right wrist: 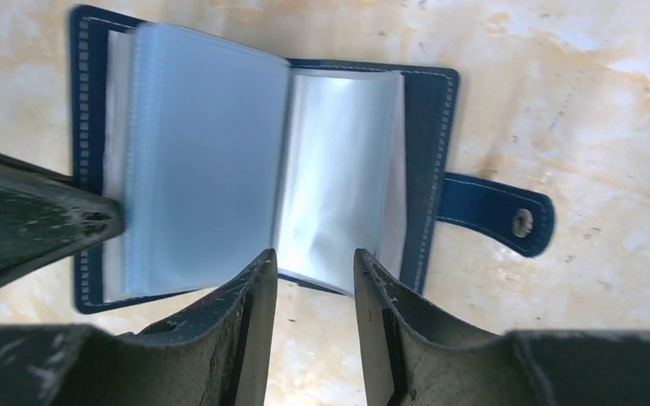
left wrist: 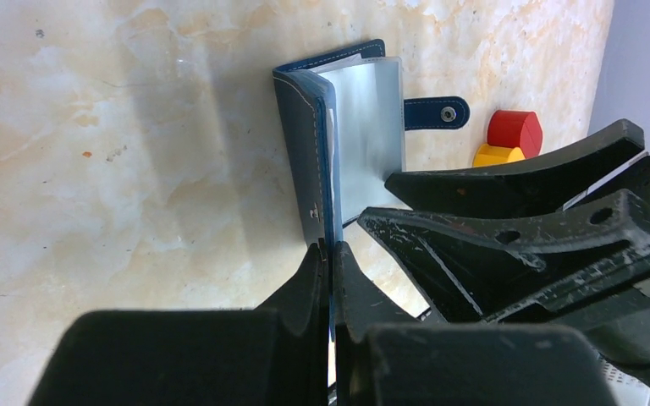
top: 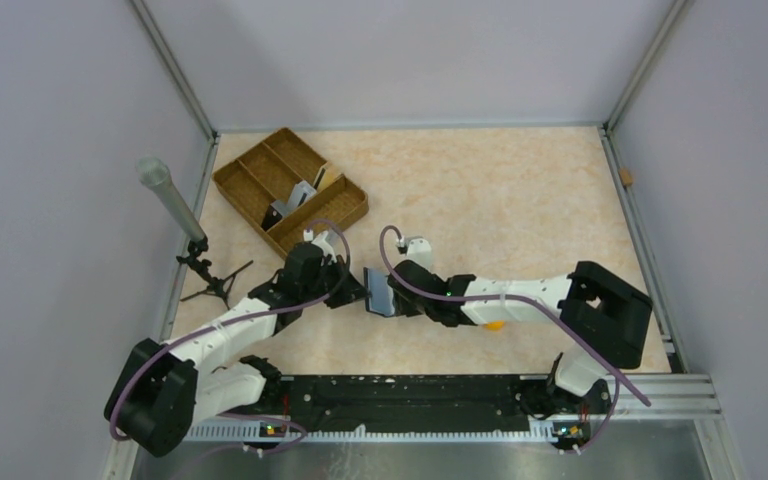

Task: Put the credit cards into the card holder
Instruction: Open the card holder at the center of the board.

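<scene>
Left pincer clenched on the open card holder's cover, midway between the desk's side edges; right pincer partly open.

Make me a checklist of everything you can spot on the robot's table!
Surface: beige marbled table.
Job's things: card holder lies open, clear sleeves showing; grey credit cards stand in the tray.
Clutter: brown woven tray; red piece and yellow piece near the holder's snap tab; microphone on a tripod.
Grippers: left gripper pinched shut on the holder's cover edge; right gripper partly open at the holder's near edge.
Cables: purple cables run along both arms.
Surroundings: grey walls, metal frame posts.
</scene>
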Action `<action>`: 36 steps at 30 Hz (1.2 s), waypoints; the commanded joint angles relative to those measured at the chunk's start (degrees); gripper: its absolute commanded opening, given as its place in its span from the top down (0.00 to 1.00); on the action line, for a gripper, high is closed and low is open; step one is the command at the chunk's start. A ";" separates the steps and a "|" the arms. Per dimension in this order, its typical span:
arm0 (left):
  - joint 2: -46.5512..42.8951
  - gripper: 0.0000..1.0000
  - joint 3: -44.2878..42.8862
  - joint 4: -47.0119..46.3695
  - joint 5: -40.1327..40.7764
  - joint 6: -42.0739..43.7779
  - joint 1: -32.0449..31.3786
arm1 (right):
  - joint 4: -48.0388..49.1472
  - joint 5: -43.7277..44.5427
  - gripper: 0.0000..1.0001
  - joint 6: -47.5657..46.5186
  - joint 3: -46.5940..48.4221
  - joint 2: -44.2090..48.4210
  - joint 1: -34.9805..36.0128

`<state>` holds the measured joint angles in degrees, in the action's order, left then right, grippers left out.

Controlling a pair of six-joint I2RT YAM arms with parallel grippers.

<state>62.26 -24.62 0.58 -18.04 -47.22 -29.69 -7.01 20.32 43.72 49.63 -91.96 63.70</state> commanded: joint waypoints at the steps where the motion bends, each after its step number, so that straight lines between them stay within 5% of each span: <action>1: -1.60 1.00 -0.36 -0.84 1.23 0.23 -0.19 | -3.65 4.95 0.62 0.68 2.11 -0.99 0.80; 9: -1.19 1.00 -0.18 -0.84 1.35 -0.06 -0.18 | 5.66 -2.43 0.46 -3.06 -1.85 5.68 0.75; 19: -0.65 1.00 -0.34 -0.98 1.08 -0.26 -0.19 | 8.65 -7.02 0.40 -3.54 2.31 3.01 0.80; 36: -0.66 1.00 -0.11 -1.02 1.42 -0.24 -0.12 | 7.18 -4.82 0.47 -1.37 3.08 -1.33 0.77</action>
<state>62.00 -24.62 1.32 -16.97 -47.24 -29.69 -0.12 13.67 41.47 50.81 -92.88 63.72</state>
